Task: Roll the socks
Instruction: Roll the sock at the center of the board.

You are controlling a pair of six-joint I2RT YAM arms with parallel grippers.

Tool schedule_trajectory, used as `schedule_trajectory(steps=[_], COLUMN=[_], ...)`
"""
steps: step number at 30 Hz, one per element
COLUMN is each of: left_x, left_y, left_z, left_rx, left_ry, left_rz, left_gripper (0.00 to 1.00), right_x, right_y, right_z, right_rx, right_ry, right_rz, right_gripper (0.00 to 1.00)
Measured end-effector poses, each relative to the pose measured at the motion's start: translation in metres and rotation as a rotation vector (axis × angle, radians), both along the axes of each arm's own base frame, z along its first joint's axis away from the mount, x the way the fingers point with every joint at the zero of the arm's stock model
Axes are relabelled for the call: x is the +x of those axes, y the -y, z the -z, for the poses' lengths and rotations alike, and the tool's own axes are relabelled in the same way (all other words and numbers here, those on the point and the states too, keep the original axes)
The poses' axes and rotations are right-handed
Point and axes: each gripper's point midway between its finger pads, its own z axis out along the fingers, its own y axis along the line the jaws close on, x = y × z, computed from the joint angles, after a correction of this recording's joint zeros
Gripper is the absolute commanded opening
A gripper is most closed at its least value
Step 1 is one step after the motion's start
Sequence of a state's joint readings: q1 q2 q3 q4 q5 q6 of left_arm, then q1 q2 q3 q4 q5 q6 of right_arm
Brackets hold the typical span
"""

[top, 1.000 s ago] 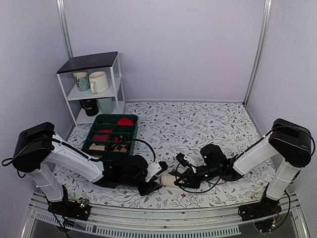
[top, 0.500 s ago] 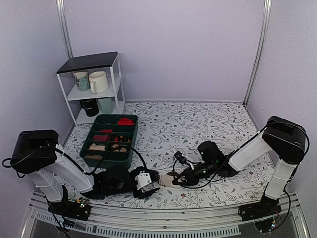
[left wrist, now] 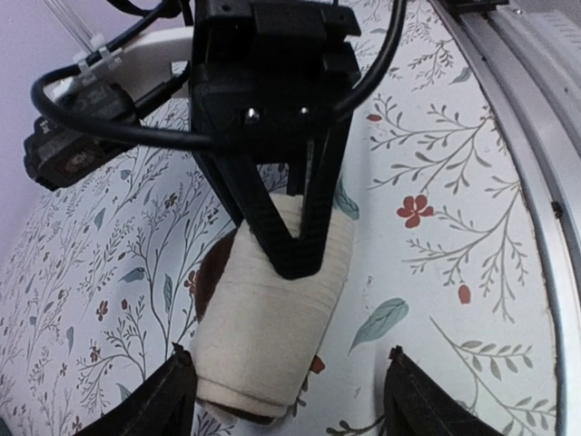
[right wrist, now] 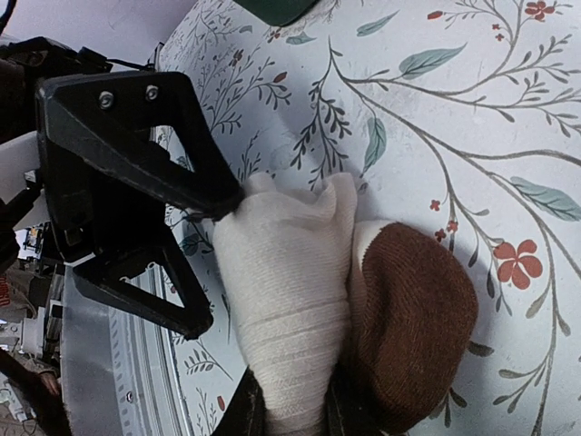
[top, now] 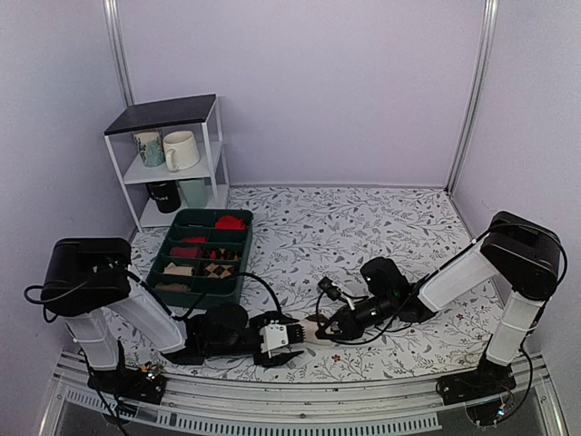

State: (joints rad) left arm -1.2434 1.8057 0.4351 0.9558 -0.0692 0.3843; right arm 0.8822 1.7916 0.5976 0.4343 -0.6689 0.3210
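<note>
Rolling looks nearly done: the socks (left wrist: 268, 318) lie as one tight cream bundle with a brown end on the floral table (left wrist: 436, 227) near its front edge, pinched by the right gripper (right wrist: 290, 411), while the left gripper (left wrist: 290, 400) straddles them with its fingers spread apart, so probably only securing the roll is left.

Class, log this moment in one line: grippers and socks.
left gripper: open, astride socks | right gripper: shut on socks | socks: rolled, on table

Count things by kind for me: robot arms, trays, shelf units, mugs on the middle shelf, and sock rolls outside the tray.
Arms: 2
Tray: 1
Shelf unit: 1
Mugs: 2
Sock roll: 1
Total: 7
</note>
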Motion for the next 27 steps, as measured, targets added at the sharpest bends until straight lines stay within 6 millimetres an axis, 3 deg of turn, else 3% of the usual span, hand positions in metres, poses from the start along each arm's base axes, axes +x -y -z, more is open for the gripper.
schedule_trajectory(steps=[5, 8, 12, 15, 23, 27], left_x=[0.007, 0.011, 0.014, 0.017, 0.02, 0.023], left_y=[-0.001, 0.002, 0.009, 0.012, 0.016, 0.02], left_z=[0.009, 0.01, 0.011, 0.013, 0.019, 0.023], left_rx=[0.016, 0.017, 0.02, 0.027, 0.055, 0.068], left_ry=[-0.007, -0.008, -0.014, -0.019, -0.048, -0.062], left_rz=[-0.009, -0.012, -0.009, -0.014, -0.019, -0.028], left_gripper=[0.71, 0.66, 0.55, 0.42, 0.48, 0.36], right_x=[0.0, 0.0, 0.0, 0.0, 0.0, 0.0], right_y=[0.0, 0.0, 0.0, 0.0, 0.001, 0.001], right_z=[0.0, 0.0, 0.0, 0.0, 0.0, 0.001], right_rx=[0.0, 0.0, 0.0, 0.0, 0.001, 0.002], right_ry=[-0.001, -0.001, -0.001, -0.003, -0.008, -0.011], right_rz=[0.0, 0.0, 0.0, -0.001, -0.001, -0.002], right_gripper=[0.1, 0.1, 0.1, 0.1, 0.09, 0.09])
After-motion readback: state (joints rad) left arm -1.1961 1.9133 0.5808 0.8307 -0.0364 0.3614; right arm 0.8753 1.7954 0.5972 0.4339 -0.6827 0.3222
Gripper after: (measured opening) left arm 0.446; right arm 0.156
